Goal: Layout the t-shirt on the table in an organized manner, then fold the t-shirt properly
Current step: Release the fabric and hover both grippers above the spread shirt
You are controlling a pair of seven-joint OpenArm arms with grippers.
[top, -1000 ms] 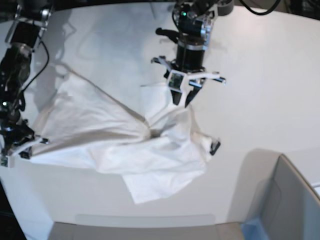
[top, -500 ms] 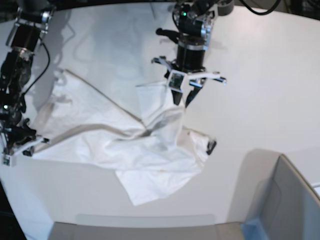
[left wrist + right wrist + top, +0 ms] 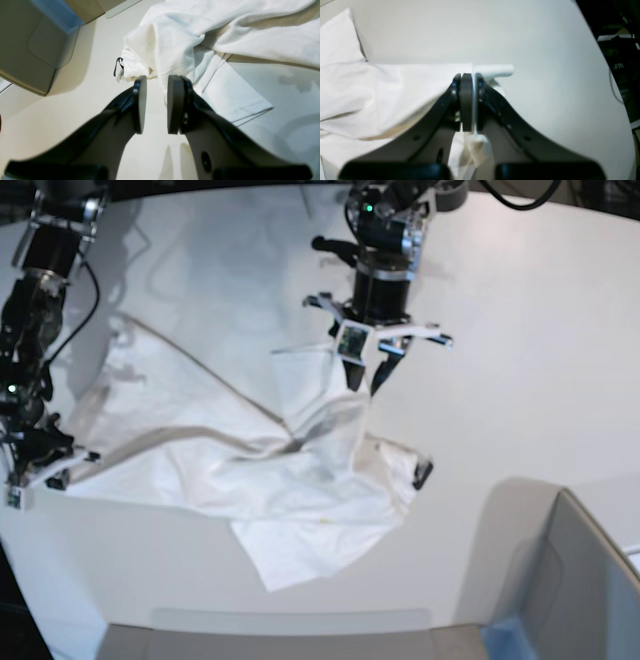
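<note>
T-shirt (image 3: 240, 470), white, lies crumpled on the white table (image 3: 520, 360), left of centre in the base view, bunched toward a central knot with one flap trailing to the near side. Right gripper (image 3: 469, 82), at the far left of the base view, is clenched on an edge of the fabric, a thin white layer showing between its pads. Left gripper (image 3: 155, 100) stands at the far middle with its jaws parted and nothing between them, poised at the sleeve (image 3: 232, 100) and beyond and to the left of the small black tag (image 3: 117, 66).

Progress, as judged: laying-out is at an early stage; the garment is neither flat nor squared, and no fold has been made. Spreading, smoothing and all folding remain.

Obscured: the printed front is not visible, so which face is up cannot be told. Collar and hem are hard to distinguish among the wrinkles. A grey bin (image 3: 580, 580) is cut off at the near right.
</note>
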